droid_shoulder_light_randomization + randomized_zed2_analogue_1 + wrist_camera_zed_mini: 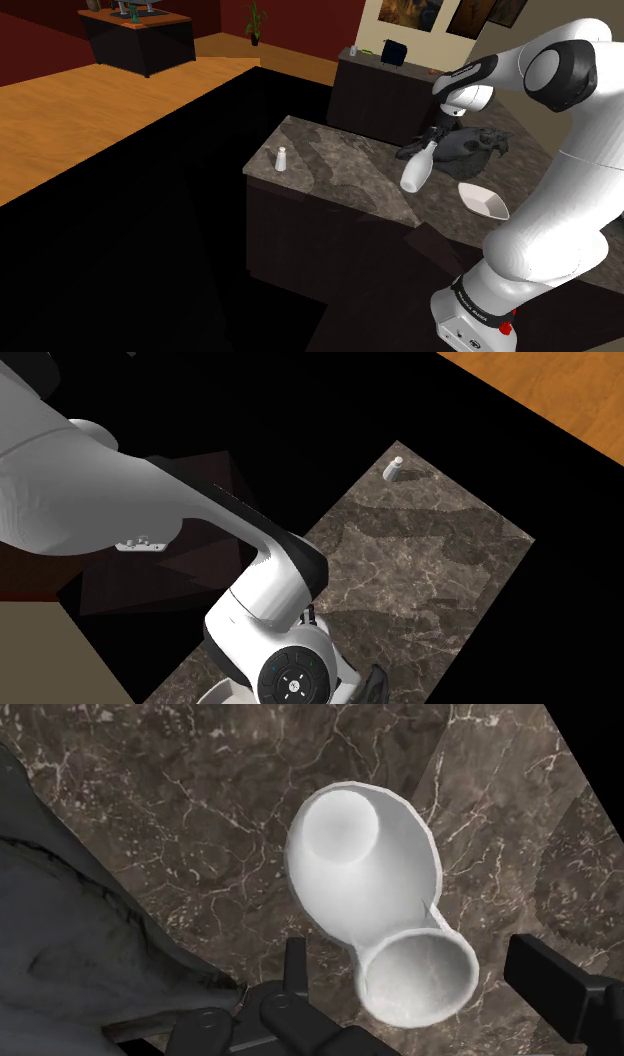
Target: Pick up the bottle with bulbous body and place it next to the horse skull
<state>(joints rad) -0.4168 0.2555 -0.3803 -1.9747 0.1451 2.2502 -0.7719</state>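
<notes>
The white bulbous bottle (416, 172) was standing upright on the marble counter (330, 160), just at eight o'clock from the dark horse skull (470, 145) in the shoulder view. The black gripper (432, 140) hung at its neck, jaws spread, neither finger (555, 989) touching it. A white dish (483, 198) sat at four o'clock from the bottle.

Marble counter (330, 165) beneath the gripper (432, 145); far beyond it, wooden floor (90, 110), dark red walls (300, 20), a dark cabinet (140, 45) and framed pictures (405, 12)
</notes>
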